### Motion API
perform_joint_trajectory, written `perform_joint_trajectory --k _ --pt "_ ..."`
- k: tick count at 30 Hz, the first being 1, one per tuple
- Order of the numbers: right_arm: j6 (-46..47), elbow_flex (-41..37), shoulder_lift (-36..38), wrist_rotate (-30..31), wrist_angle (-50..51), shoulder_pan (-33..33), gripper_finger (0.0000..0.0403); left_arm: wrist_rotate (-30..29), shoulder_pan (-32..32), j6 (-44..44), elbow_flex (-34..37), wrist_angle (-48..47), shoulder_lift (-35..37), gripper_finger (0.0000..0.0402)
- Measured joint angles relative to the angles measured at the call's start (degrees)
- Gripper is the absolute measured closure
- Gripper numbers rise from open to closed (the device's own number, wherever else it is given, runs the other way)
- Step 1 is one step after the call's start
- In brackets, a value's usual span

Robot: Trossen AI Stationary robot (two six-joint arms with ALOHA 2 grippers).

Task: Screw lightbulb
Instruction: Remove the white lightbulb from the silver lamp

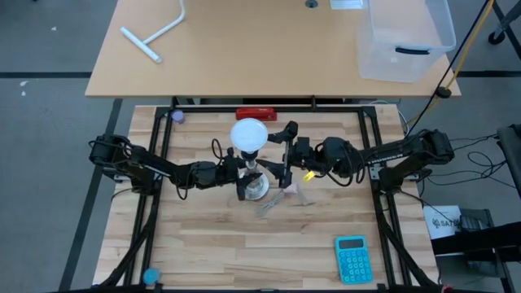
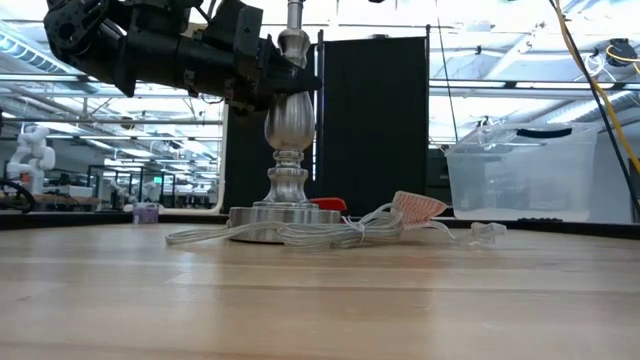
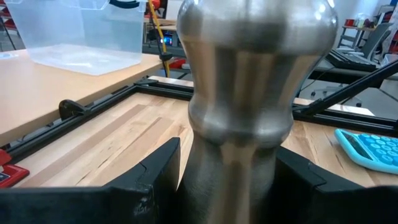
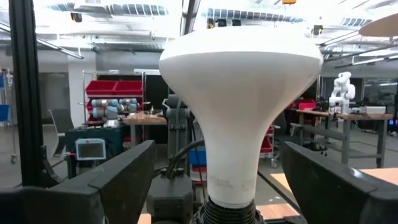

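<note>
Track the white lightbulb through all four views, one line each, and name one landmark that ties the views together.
High view: the lightbulb sits at table centre, on top of the lamp stand.
Low view: not in it; the stand runs off the top edge.
Left wrist view: not in it; only the stand's silver stem shows.
Right wrist view: fills the middle, between that hand's two fingers.
Shared landmark: the lamp stand, though the right wrist view shows just its black socket.

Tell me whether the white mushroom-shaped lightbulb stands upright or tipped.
Upright: the white mushroom-shaped lightbulb has its domed head up and narrow base down in the black socket of the silver lamp stand, between the right gripper's open fingers.
</note>
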State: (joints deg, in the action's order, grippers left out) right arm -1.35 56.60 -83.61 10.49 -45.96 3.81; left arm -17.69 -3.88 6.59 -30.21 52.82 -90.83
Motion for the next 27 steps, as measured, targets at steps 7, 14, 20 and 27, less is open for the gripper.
perform_joint_trajectory --k 7,14,20,27 --pt "0.55 2.65 -2.57 0.32 2.93 0.02 0.0091 0.03 0.0 -0.07 -0.01 0.02 0.0 0.0211" --pt "-0.37 4.48 -4.05 6.53 6.38 0.04 0.01 0.28 0.0 -0.09 0.03 0.02 0.02 0.0211" --pt "-1.41 4.94 -4.07 7.26 5.22 0.07 0.0104 0.28 0.0 -0.67 0.01 0.02 0.02 0.0211" --pt "-3.12 7.99 -4.07 7.22 10.28 0.04 0.0104 0.28 0.0 -0.87 0.01 0.02 0.02 0.0211"
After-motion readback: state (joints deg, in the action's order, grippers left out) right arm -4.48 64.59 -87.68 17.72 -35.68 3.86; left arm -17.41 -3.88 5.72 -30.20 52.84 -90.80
